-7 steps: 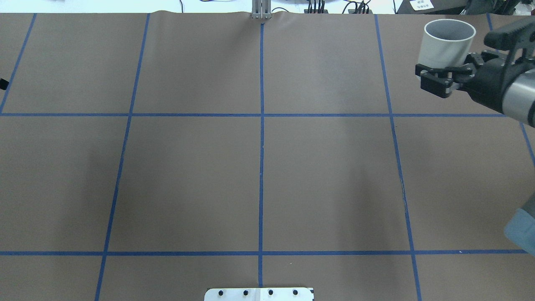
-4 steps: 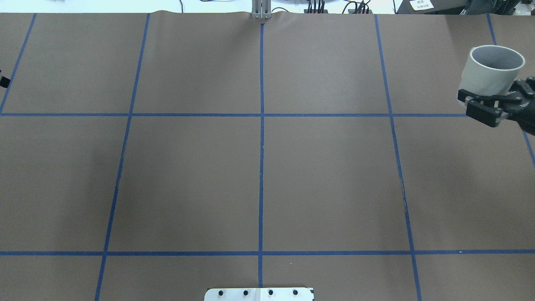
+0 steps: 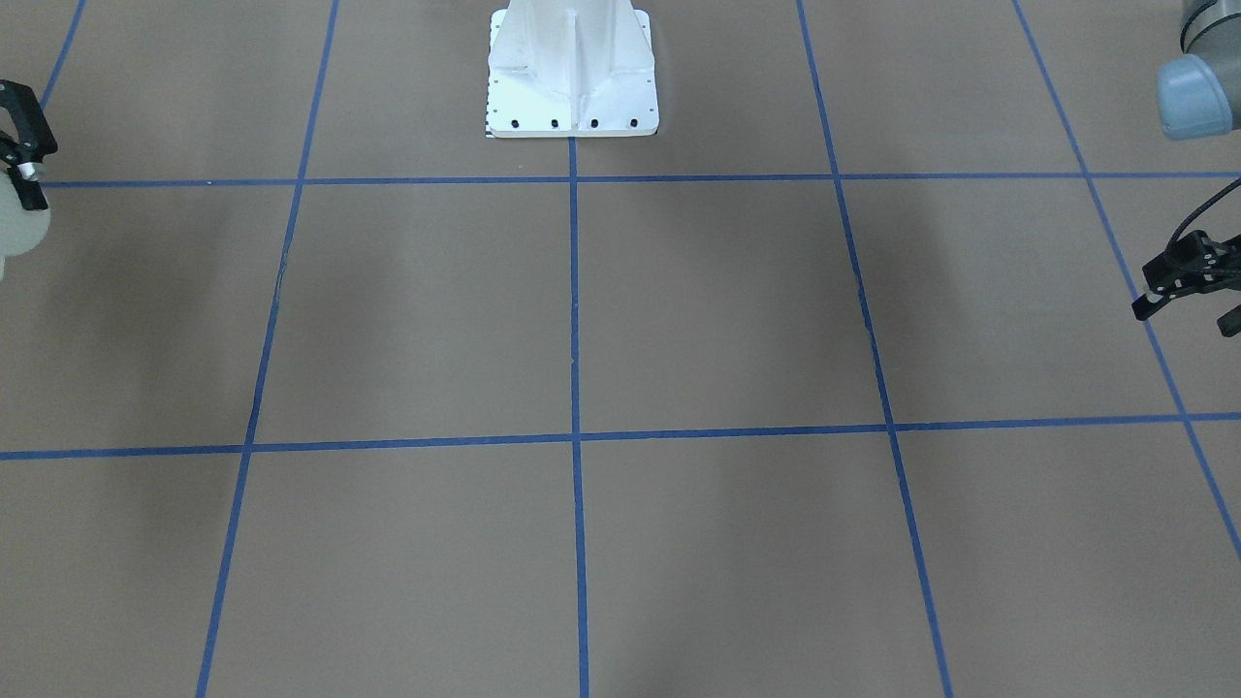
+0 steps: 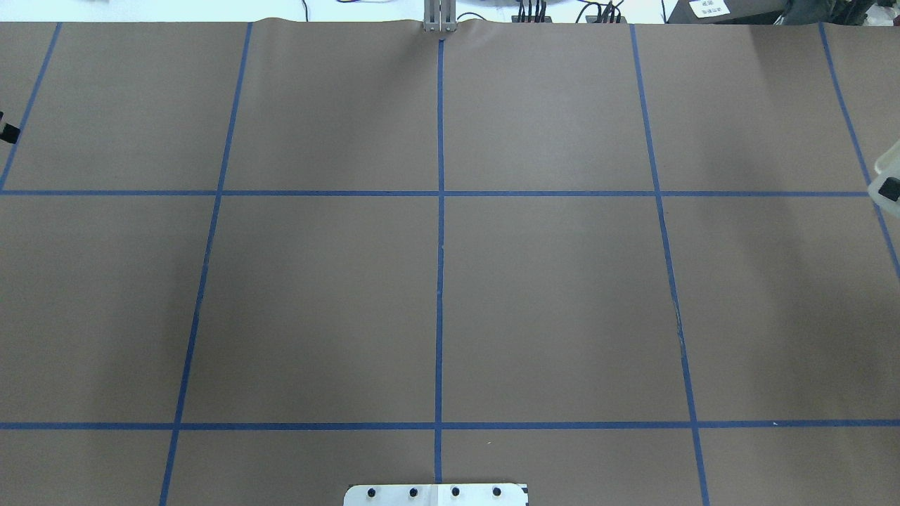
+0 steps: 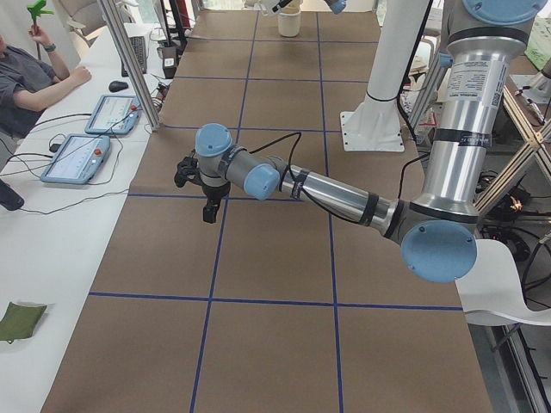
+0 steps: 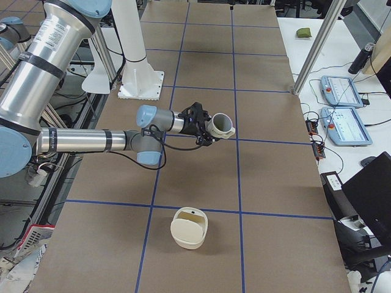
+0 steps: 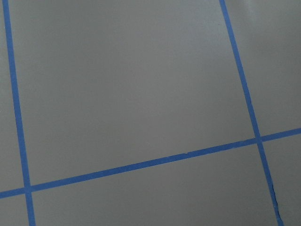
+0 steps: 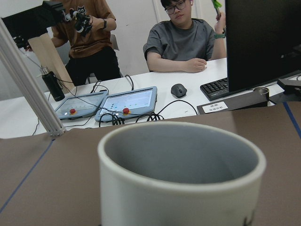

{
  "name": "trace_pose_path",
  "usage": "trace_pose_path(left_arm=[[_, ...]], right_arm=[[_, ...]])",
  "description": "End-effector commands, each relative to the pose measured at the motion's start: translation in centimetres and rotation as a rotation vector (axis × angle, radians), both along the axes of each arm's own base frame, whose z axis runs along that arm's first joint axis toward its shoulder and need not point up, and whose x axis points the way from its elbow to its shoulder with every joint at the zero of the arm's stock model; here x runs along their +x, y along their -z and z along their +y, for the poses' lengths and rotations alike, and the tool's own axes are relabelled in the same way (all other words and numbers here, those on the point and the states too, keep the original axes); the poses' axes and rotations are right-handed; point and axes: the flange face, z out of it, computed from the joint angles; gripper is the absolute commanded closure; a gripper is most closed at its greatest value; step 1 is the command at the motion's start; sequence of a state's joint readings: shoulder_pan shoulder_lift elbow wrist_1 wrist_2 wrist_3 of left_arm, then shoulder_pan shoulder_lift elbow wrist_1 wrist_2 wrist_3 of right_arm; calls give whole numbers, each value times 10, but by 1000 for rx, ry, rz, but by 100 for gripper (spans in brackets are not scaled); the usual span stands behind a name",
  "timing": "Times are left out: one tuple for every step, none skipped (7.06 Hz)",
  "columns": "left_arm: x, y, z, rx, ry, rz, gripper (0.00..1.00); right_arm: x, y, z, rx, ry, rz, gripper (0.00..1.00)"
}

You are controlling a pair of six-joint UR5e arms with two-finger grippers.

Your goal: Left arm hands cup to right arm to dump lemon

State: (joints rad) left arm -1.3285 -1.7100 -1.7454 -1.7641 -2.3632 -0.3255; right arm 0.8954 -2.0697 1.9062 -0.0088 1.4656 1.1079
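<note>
One second is all it has taken: the right arm (image 6: 91,140) has been swung outward over the table (image 4: 548,295), from the far right-hand square of the overhead view to its very edge, where only a sliver is now caught. From that, the hand-over is judged finished and the carry toward the dump under way. It is stretched low and nearly level along the table in the right-side view, wrist turned so the load is kept mouth-up.

The left arm (image 5: 336,194) is seen reaching out low at the opposite end, well apart from the action.

A white container (image 6: 189,229) is spotted on the table near the right arm's end; whether it is the dump spot cannot be told.

The cup (image 6: 220,126) is held clear above the table, roughly upright, by the right gripper (image 6: 201,125), whose jaws are clamped around its wall. The left gripper (image 3: 1191,296) is shown empty, jaws apart.

The lemon is not to be seen: the wrist view takes in only the grey inner wall, the bottom being hidden, so nothing is judged poured yet.
</note>
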Motion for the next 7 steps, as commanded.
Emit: trace_pose_path(left_arm=[[0,5,2,-4,11,6,0],[0,5,2,-6,11,7,0],[0,6,3,-6,10,8,0],[1,6,2,-4,9,8,0],[2,7,2,-3,7,9,0],[2,8,1,-1,7,9,0],[2,9,2,0,7,10,0]], right_arm=[[36,-69,28,-96,-75,-191,59],[54,-115,51,-83,-78,-225,59],[73,-156,75,-96,-93,-301,60],[86,-174,90,-112,-105,-394,60],[91,-176,95,-148,-119,-500,60],[95,-182,98,-204,-138,-596,60],[98,-184,101,-241,-147,-709,60]])
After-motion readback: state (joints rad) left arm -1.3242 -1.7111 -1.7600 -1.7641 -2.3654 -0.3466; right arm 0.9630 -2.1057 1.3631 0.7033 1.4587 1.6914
